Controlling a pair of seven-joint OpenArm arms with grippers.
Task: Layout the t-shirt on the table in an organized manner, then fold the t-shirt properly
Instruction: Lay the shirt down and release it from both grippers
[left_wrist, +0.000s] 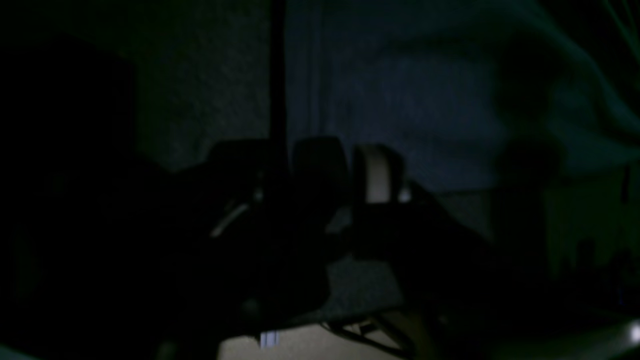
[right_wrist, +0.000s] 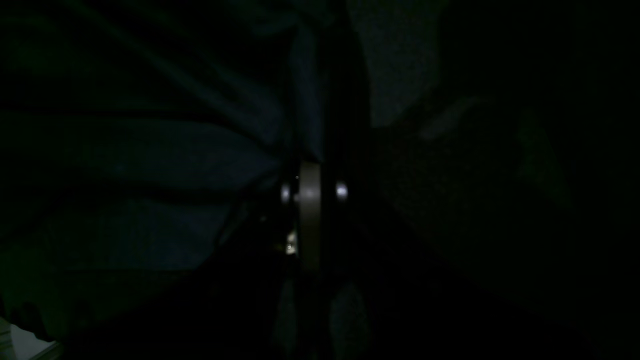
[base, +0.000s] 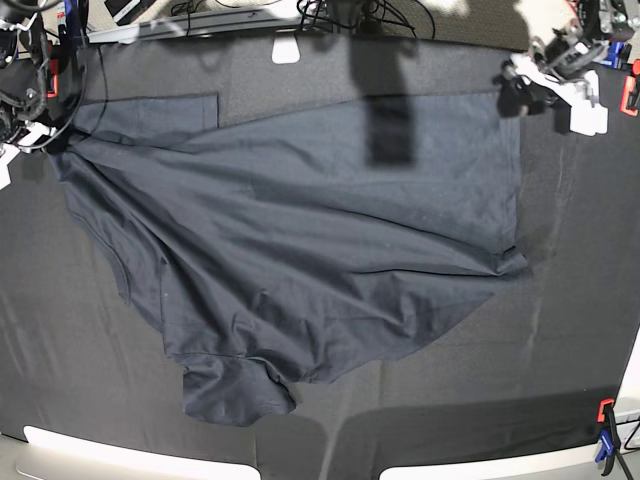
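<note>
The t-shirt (base: 300, 240) is pinched by right hand only.

Both of my wrist views are very dark and grainy, almost black. In the left wrist view a pale strip along the bottom edge catches light. The right wrist view shows several small glints near its centre and a pale patch in the bottom-left corner. The base view is evenly bright from overhead, with a blocky shadow across the t-shirt (base: 300, 250) and lines bowed toward the corners.
</note>
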